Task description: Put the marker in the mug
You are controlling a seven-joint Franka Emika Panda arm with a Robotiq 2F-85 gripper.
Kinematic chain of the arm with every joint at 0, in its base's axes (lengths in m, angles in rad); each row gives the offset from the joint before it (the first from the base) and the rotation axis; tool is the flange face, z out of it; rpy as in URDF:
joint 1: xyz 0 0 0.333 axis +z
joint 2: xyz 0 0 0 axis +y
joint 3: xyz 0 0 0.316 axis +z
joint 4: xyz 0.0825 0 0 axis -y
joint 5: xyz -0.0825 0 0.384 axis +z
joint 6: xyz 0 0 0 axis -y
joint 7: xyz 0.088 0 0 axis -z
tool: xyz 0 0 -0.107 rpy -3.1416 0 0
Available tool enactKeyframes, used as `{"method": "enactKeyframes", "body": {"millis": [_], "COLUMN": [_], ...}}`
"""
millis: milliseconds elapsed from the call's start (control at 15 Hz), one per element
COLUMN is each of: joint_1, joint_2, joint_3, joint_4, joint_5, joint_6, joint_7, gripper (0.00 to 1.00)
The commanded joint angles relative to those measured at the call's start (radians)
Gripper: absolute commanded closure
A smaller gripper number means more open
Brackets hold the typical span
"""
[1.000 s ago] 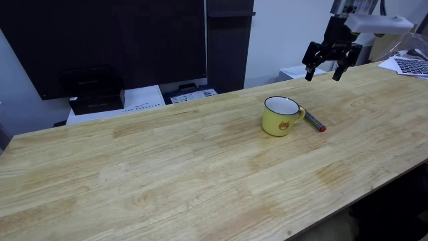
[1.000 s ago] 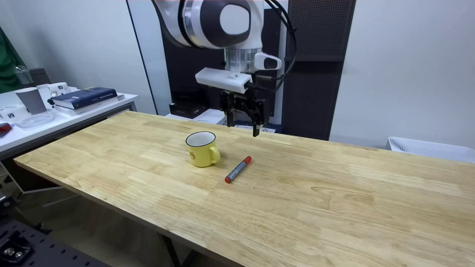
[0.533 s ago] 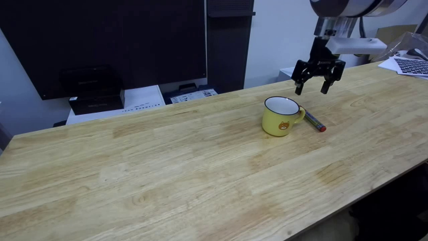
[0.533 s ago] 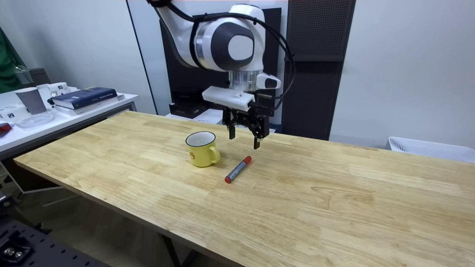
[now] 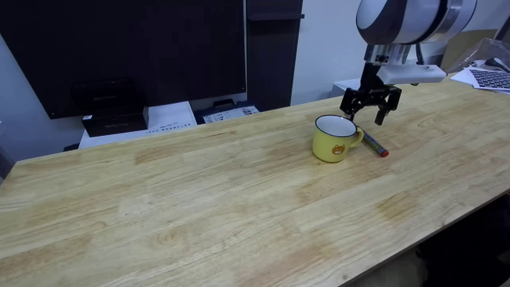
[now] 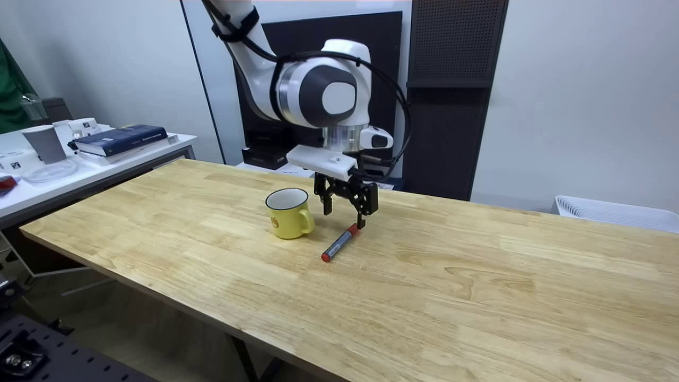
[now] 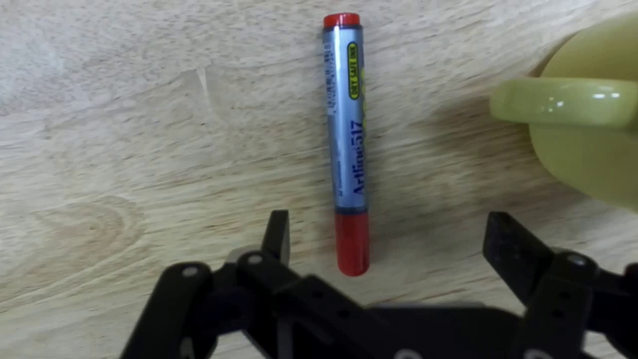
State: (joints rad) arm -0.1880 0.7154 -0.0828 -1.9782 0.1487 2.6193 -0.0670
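Your claw (image 7: 389, 224) is spread wide w/ nothing pinched, hanging near the mug (image 6: 284, 217) on the side of its handle (image 7: 563, 102), prob so the fingers (image 7: 516, 254) can drop astride the marker (image 7: 349, 119) & squeeze across its width. That's flat on the table (image 5: 199, 207), near the mug but apart, so centre b4 lowering: the mug-side finger could clip.

Yellow mug (image 5: 330, 143), orange animal-face print; blue-grey marker (image 7: 348, 144), red ends.

Marker (image 6: 340, 243) & upright yel mug (image 6: 288, 220) on tbl (image 6: 451, 307), gripper (image 6: 344, 215) w/ jaws apart nr marker's far end.
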Motion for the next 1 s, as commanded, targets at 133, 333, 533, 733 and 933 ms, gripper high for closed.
{"method": "enactKeyframes", "body": {"millis": [133,333,533,733,933], "joint_1": [-0.014,-0.019,-0.028,-0.037,-0.047], "joint_2": [0.035,0.040,0.033,0.022,0.023], "joint_3": [0.015,0.019,0.025,0.030,0.034], "joint_4": [0.006,0.007,-0.005,-0.021,-0.016], "joint_5": [0.002,0.004,0.011,0.019,0.022], "joint_6": [0.038,0.052,0.073,0.096,0.097], "joint_7": [0.018,0.017,0.013,0.013,0.013], "gripper": [0.00,0.09,0.40,0.61,0.81]}}
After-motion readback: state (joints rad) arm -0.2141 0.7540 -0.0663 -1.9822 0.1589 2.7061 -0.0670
